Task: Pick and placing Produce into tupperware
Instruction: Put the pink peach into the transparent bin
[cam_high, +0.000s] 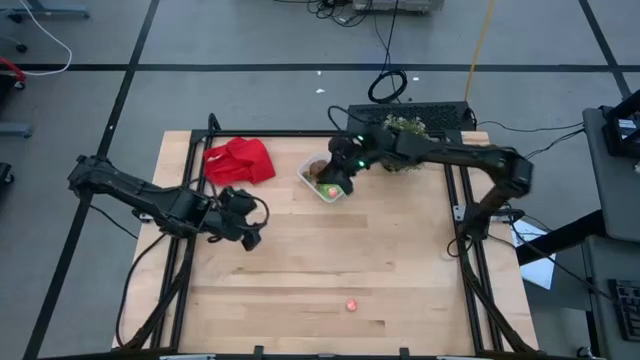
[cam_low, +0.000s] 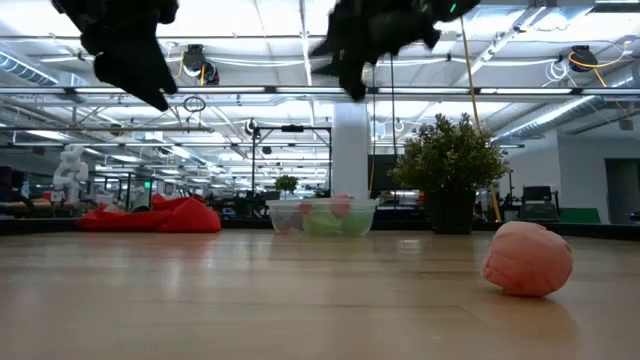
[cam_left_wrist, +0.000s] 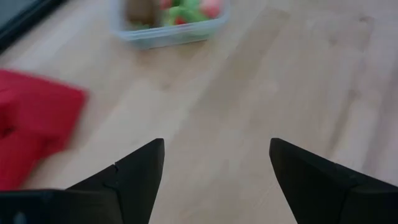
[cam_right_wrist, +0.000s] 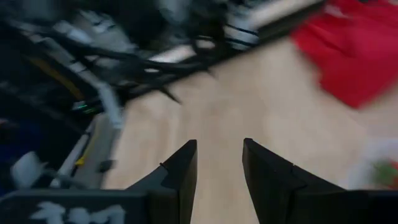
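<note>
High view: both claws empty, one pink piece alone on the tabletop

High view. We see the clear container (cam_high: 323, 180) near the far middle of the wooden tabletop (cam_high: 400, 260), with brown, green and red toy produce (cam_high: 327, 187) inside it. The right claw (cam_high: 336, 180) hangs over the container's right part. The left claw (cam_high: 250, 236) sits above bare wood, nearer and to the left of the container, just in front of the red cloth (cam_high: 240, 161). One pink toy piece (cam_high: 352, 304) lies alone near the front edge, well apart from the container. A potted plant (cam_high: 403, 128) stands at the far edge beside the right arm.

Low view. We look level across the tabletop: the container (cam_low: 322, 216) sits in the middle distance with red and green pieces showing through its wall, the red cloth (cam_low: 155, 215) to its left and the plant (cam_low: 450, 165) to its right. The pink piece (cam_low: 528, 258) lies close to the camera. Both claws hang high above the wood.

Left wrist view. We see the left claw (cam_left_wrist: 216, 171) spread wide with nothing between its fingers, the container (cam_left_wrist: 171, 18) farther ahead and the cloth (cam_left_wrist: 31, 124) off to one side.

Right wrist view. We see the right claw (cam_right_wrist: 219, 165) with only a narrow gap and nothing held, over bare wood; the cloth (cam_right_wrist: 357, 50) shows beyond.
</note>
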